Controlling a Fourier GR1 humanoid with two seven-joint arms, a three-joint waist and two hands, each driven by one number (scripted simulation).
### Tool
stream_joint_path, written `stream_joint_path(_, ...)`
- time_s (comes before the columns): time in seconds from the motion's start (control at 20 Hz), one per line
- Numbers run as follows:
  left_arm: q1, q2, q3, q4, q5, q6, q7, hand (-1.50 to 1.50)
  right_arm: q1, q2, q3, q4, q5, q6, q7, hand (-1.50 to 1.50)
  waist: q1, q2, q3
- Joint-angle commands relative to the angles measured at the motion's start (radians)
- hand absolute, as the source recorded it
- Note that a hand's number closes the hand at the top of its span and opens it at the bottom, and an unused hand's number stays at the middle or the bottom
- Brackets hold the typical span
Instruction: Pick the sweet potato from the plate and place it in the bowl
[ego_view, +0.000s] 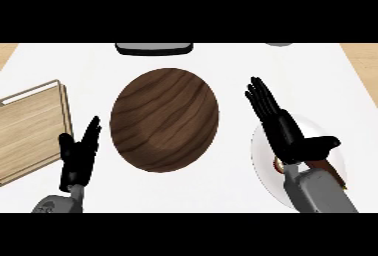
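A dark wooden bowl (165, 119) sits in the middle of the white counter. To its right lies a white plate (263, 167), mostly covered by my right hand (284, 131). That hand hovers over the plate with fingers straight, pointing away from me, and the thumb out to the right. A brown sliver of the sweet potato (329, 169) shows under the thumb and wrist; the rest is hidden. My left hand (80, 155) rests open at the lower left, fingers up, left of the bowl.
A light wooden cutting board (29, 131) lies at the left edge. A grey and black object (153, 48) sits at the counter's far edge, behind the bowl. A small grey thing (276, 44) peeks in at the top right.
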Motion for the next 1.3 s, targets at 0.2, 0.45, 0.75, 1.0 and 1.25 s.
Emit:
stream_joint_path(0.2,-0.127,0.096,-0.007,-0.145,-0.125,0.021,-0.087,0.00,-0.034,-0.188,0.025,0.038,-0.257,0.572,0.050,1.50,0.066,0.003,0.023)
stream_joint_path(0.45,-0.173,0.131,0.006,-0.205,-0.140,0.023,-0.056,0.00,-0.042,-0.402,-0.180,0.305,-0.240,0.738,-0.154,-1.50,0.066,0.014,0.021)
stream_joint_path(0.75,-0.186,0.130,-0.002,-0.221,-0.149,0.019,-0.049,0.00,-0.120,-0.571,-0.211,0.343,-0.154,1.106,-0.371,-1.50,0.070,0.009,0.020)
stream_joint_path(1.0,-0.199,0.131,-0.007,-0.212,-0.164,0.025,-0.021,0.00,-0.187,-0.683,-0.183,0.274,-0.015,1.164,-0.385,-1.50,0.075,0.006,0.018)
stream_joint_path(1.25,-0.220,0.144,0.004,-0.215,-0.156,0.008,0.000,0.00,-0.225,-0.737,-0.121,0.163,0.176,1.106,-0.430,-1.50,0.075,0.007,0.018)
